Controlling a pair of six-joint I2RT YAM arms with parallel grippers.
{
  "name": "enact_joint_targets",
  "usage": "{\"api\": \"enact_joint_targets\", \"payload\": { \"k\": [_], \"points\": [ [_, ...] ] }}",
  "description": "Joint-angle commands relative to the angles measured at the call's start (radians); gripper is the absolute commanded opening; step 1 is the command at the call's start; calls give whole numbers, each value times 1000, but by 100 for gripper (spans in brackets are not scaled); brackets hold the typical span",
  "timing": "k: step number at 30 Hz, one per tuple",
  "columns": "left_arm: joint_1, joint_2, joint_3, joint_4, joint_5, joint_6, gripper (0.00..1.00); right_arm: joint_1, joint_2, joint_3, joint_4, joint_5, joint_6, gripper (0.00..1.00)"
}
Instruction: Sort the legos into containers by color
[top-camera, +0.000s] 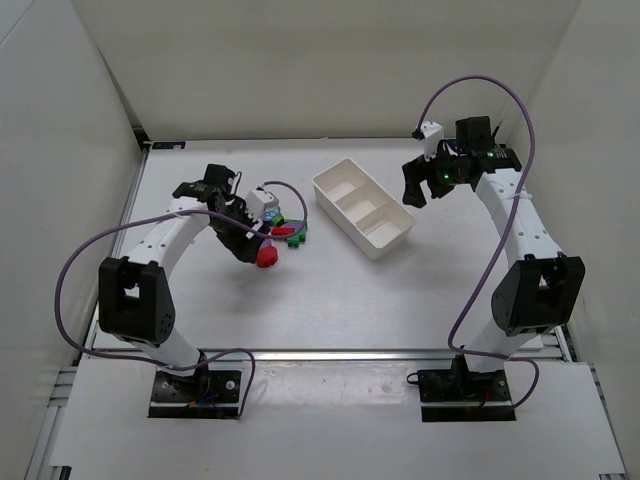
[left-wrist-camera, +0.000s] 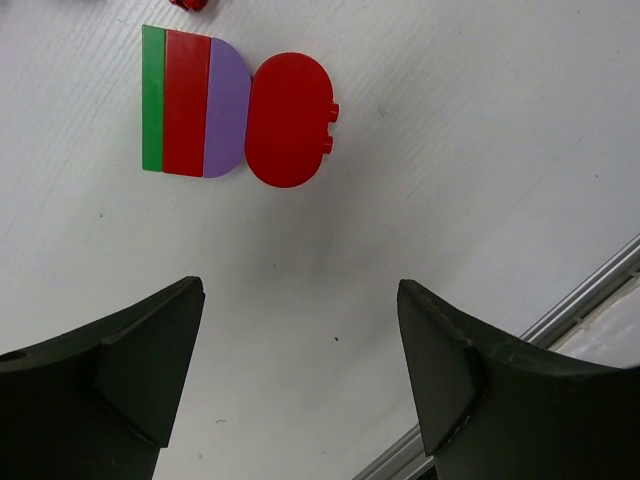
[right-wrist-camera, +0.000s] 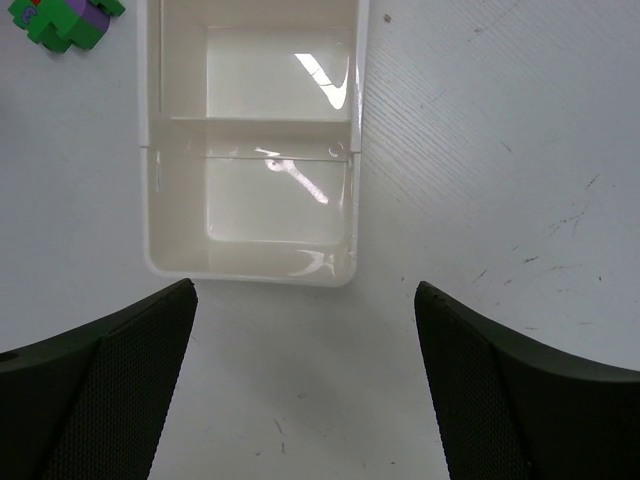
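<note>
Legos (top-camera: 285, 236) outside the three white containers (top-camera: 344, 219)

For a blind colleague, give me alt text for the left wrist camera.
The left gripper hangs open and empty over a white table. Ahead lie legos side by side: green, red, purple, then a rounded red brick against the purple.

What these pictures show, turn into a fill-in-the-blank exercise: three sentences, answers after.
The white tray has ____ compartments, none holding a brick.
In the left wrist view, the purple brick sits between two ____ ones.
In the top view, the legos lie to the tray's ____.
Missing words: three, red, left.
</note>
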Motion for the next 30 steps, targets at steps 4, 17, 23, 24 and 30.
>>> {"api": "enact_joint_targets", "payload": {
  "k": [4,17,23,24,30],
  "points": [
    [45,-7,71,65,13,-55,87,-3,-7,20,-8,-24,-4,93],
    [60,49,125,145,-103,-236,87,-1,10,26,-2,-27,-10,93],
    [48,97,199,106,-227,-661,97,-1,13,26,-6,-23,-13,93],
    [10,91,198,87,-263,-698,97,-3,15,25,-6,-23,-16,93],
    [-136,86,212,14,-445,-922,97,-3,12,20,-11,-18,-19,94]
  ]
}}
